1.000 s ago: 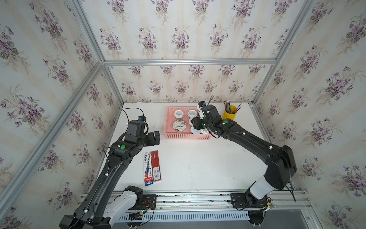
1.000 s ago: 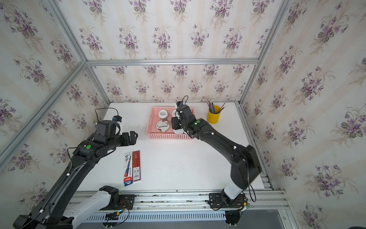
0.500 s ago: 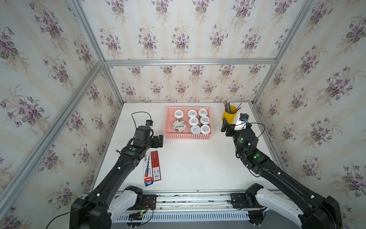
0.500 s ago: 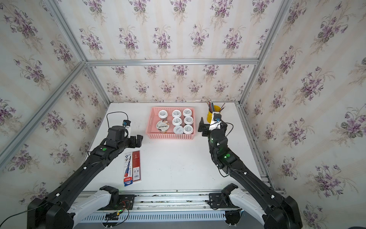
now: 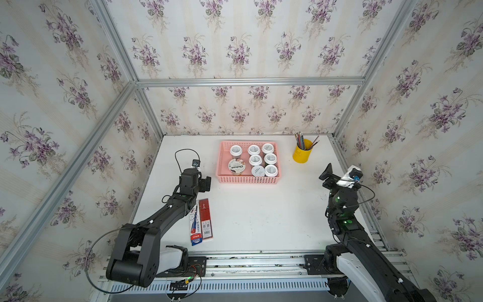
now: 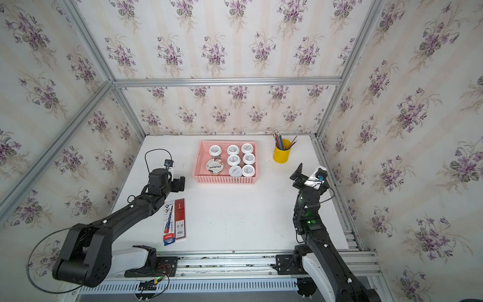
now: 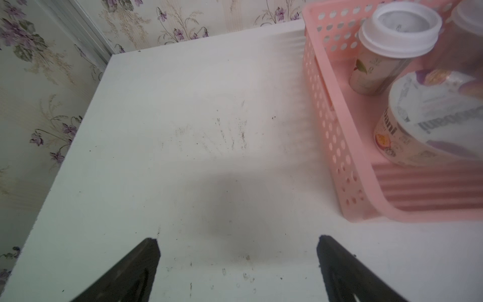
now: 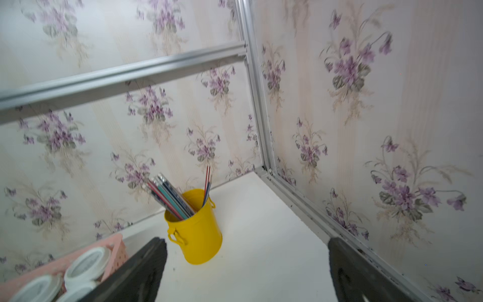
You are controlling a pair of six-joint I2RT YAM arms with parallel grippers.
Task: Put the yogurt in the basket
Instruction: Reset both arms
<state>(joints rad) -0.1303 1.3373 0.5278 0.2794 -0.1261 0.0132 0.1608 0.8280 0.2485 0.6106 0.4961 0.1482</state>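
My left arm (image 5: pixel 167 213) stretches forward from its base with the elbow folded low. The left tool (image 5: pixel 206 183) points ahead, both fingers spread wide with nothing between them, as the left wrist view shows. My right arm (image 5: pixel 345 227) stands more upright. The right tool (image 5: pixel 337 176) is raised and tilted upward, fingers equally wide apart, holding nothing.

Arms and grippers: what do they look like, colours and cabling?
Both arms are black with white base links. The left arm trails a looped black cable; the right arm shows green lights and a white wrist camera. Left gripper and right gripper have black tapered fingers.
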